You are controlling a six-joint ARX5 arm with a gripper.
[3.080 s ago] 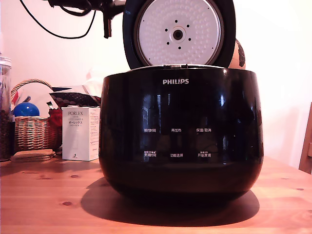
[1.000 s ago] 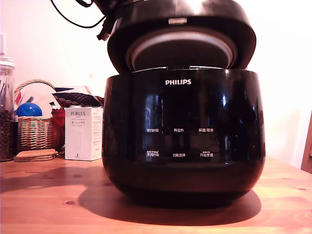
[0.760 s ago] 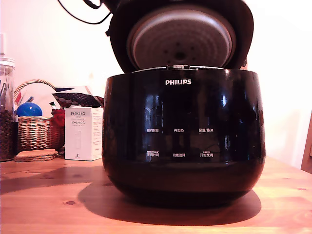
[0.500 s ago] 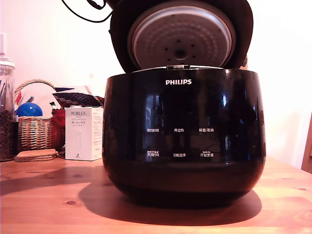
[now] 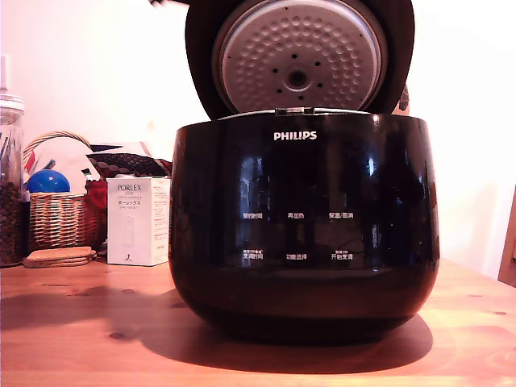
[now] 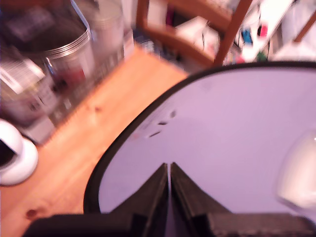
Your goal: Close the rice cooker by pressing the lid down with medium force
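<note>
The black rice cooker (image 5: pixel 302 234) stands on the wooden table (image 5: pixel 81 339) and fills the middle of the exterior view. Its lid (image 5: pixel 298 60) stands raised on the hinge, with the dimpled silvery underside facing the camera. No gripper shows in the exterior view. In the blurred wrist view my gripper (image 6: pixel 169 168) is shut, its two dark fingers pressed together with nothing between them. The tips sit over the lid's glossy outer face (image 6: pixel 222 128), which reflects pale light. Contact with the lid cannot be told.
On the exterior view's left stand a white box (image 5: pixel 135 222), a wicker basket (image 5: pixel 56 218) with a blue ball (image 5: pixel 44 181), a glass jar (image 5: pixel 8 193) and flat coasters (image 5: pixel 55 256). The wrist view shows metal canisters (image 6: pixel 64 59), a white round object (image 6: pixel 15 160) and a wooden chair (image 6: pixel 197 29).
A second ago the lid was tilted far down over the pot. It has since swung back up, and the arm and cable have left the top of the exterior view.
</note>
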